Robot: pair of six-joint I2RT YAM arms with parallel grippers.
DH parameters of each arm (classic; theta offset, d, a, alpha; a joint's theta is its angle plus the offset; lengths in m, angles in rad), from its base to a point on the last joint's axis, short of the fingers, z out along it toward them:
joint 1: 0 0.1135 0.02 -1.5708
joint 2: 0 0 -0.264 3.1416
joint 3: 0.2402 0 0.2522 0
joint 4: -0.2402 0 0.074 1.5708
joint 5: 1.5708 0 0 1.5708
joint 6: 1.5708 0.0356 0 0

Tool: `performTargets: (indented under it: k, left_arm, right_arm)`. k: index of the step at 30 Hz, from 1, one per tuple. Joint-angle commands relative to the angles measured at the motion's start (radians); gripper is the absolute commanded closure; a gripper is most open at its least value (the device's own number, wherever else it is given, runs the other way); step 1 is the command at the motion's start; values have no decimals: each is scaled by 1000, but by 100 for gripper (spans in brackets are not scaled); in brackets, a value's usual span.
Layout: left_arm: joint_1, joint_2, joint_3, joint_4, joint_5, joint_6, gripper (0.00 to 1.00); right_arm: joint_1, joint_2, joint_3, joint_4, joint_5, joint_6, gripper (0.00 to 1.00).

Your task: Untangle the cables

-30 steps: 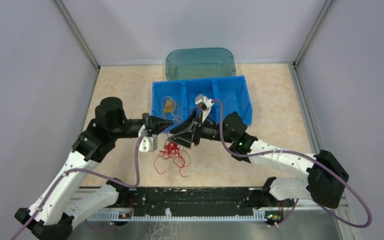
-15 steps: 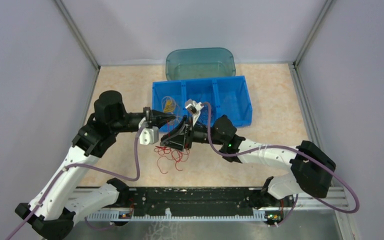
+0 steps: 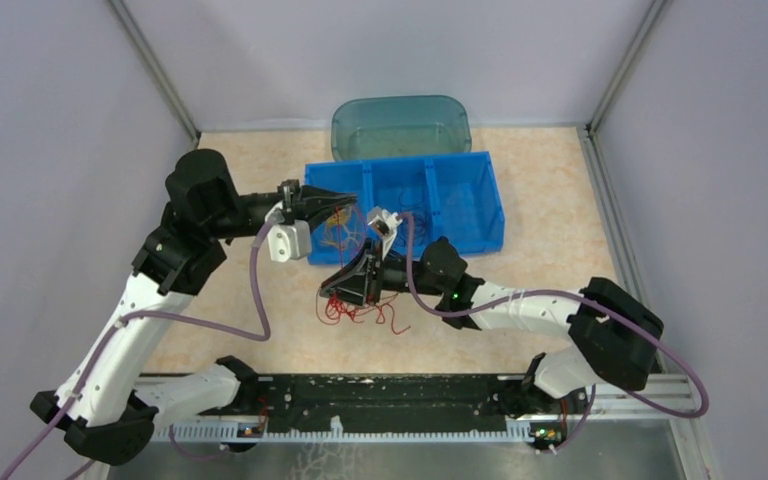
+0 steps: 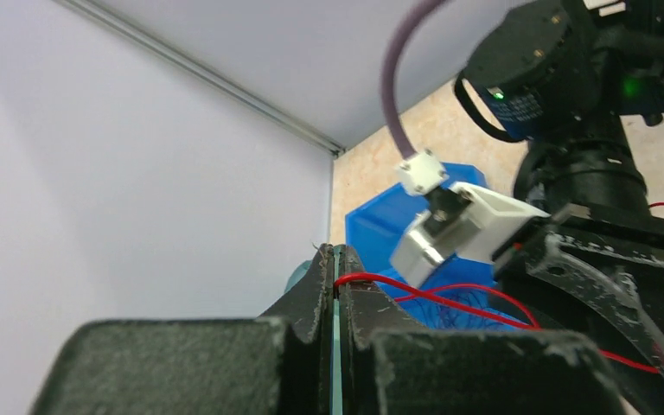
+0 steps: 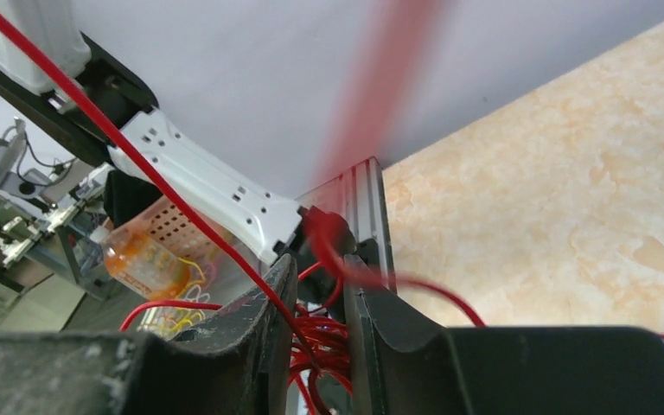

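Note:
The red cables (image 3: 362, 310) hang in a loose clump above the table in front of the blue bin (image 3: 460, 190). My right gripper (image 3: 334, 291) sits over the clump, its jaws closed around a bundle of red strands (image 5: 339, 339). My left gripper (image 3: 332, 209) is raised over the bin's left compartment and shut on a single red strand (image 4: 372, 281) that runs taut toward the right gripper. Dark thin strands (image 3: 345, 236) lie in the bin's middle compartment, and they also show in the left wrist view (image 4: 462, 304). I see no yellow-orange strand on the table.
A teal translucent tub (image 3: 400, 125) stands behind the blue bin against the back wall. Side walls close in left and right. The two arms are close together over the table's middle, the right wrist camera (image 3: 383, 220) just beside the left gripper.
My left gripper has risen and moved back over the bin's left compartment, drawing a red strand out. My right gripper has shifted left and nearer with the red clump.

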Motion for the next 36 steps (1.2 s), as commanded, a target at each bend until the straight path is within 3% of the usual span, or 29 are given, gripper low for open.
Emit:
performTargets:
  k: [1,14,30,36]
  left_arm:
    - [-9,12,93,65,17,-13,100]
    - [-9,93,308,183,2,-42,100]
    - [-9,190,484,654,-76,31,100]
    - [-9,267,643,685,-89,66,100]
  right_arm:
    - [12,-20,-79,24,18,-30,73]
    - [13,-32,-255,9,147,-113,72]
    - [12,-10,-320,0,274,-174,59]
    - [12,5,-336,1,307,-186,54]
